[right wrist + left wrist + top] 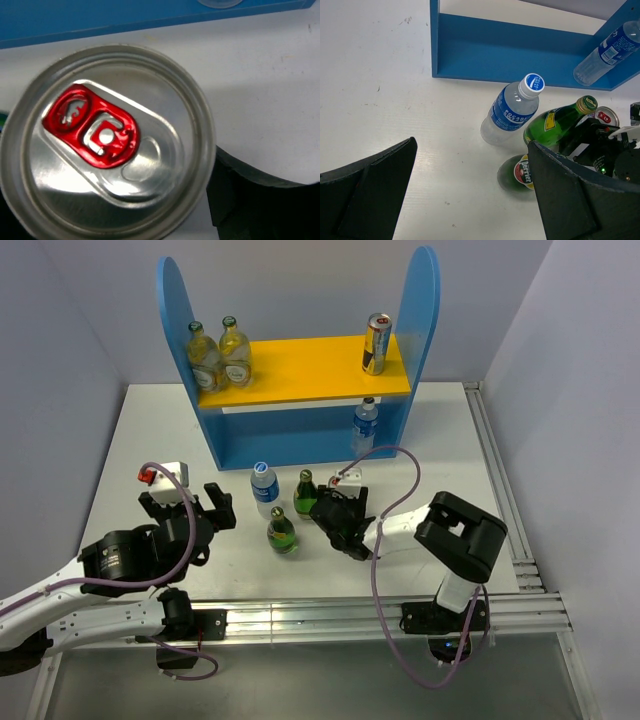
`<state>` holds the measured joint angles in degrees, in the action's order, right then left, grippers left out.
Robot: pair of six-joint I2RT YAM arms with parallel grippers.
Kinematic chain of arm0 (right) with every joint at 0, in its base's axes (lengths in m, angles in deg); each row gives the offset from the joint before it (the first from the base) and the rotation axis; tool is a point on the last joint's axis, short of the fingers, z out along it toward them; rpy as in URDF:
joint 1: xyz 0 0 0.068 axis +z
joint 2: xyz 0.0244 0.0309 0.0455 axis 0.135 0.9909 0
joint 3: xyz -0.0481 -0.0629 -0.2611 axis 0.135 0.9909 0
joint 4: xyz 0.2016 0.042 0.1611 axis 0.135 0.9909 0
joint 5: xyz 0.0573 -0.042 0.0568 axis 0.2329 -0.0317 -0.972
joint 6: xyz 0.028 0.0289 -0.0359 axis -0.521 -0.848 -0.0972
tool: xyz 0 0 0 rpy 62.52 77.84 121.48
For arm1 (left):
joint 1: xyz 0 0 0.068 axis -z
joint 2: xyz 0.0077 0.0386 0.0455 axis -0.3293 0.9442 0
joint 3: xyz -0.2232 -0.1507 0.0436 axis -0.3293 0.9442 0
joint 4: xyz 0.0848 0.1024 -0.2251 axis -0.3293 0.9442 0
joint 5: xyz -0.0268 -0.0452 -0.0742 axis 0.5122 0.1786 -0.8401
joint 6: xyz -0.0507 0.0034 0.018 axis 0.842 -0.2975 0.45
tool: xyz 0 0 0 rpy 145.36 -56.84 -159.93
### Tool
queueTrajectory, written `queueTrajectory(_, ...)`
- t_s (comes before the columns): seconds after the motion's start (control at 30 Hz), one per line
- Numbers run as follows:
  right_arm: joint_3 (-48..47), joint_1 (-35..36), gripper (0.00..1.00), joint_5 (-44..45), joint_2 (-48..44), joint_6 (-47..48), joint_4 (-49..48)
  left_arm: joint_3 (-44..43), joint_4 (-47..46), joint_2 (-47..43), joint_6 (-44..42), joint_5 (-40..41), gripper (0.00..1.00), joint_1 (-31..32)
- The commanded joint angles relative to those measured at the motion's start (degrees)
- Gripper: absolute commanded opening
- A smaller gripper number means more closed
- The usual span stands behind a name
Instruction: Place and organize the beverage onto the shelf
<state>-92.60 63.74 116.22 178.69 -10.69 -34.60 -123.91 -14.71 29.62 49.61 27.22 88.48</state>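
The blue shelf [180, 320] stands at the back, with a yellow board [300, 368] that carries two yellowish bottles [220, 355] at its left and a can [376, 343] at its right. A water bottle [365, 425] stands on the blue base. On the table stand a water bottle [264, 488] and two green bottles [305, 492] [281, 530]. My right gripper [330, 512] is down around a silver can with a red tab [105, 135], with one finger [250, 200] against its side. My left gripper [222, 508] is open and empty, left of the bottles [472, 150].
In the left wrist view the water bottle [512, 110], a green bottle [557, 122] and the Perrier bottle [517, 172] cluster close to the right arm's can [604, 116]. Grey walls close in on both sides. Rails run along the table's near and right edges [500, 490].
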Motion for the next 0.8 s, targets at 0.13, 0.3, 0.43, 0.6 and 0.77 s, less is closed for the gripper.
queueTrajectory(0.13,-0.4,-1.3,0.46,3.5,-2.0,0.0,-2.5,-0.7,-0.8,0.8,-0.7,0.4,0.99,0.4)
queueTrajectory(0.3,-3.5,-0.5,0.2,3.9,-7.7,-1.2,7.6,-0.7,-0.7,0.9,-0.4,0.5,0.99,0.4)
queueTrajectory(0.43,-9.2,0.2,0.07,4.1,-17.9,-1.7,22.3,-0.7,-0.7,0.7,-0.5,0.4,0.99,0.4)
queueTrajectory(0.6,-22.0,0.2,0.0,4.5,-25.1,1.8,32.9,-0.5,-1.2,1.0,-1.0,0.1,0.99,0.4)
queueTrajectory(0.77,-36.4,-0.9,0.0,4.6,-23.4,12.3,33.2,-0.5,-1.1,1.6,-0.6,0.2,0.99,0.4)
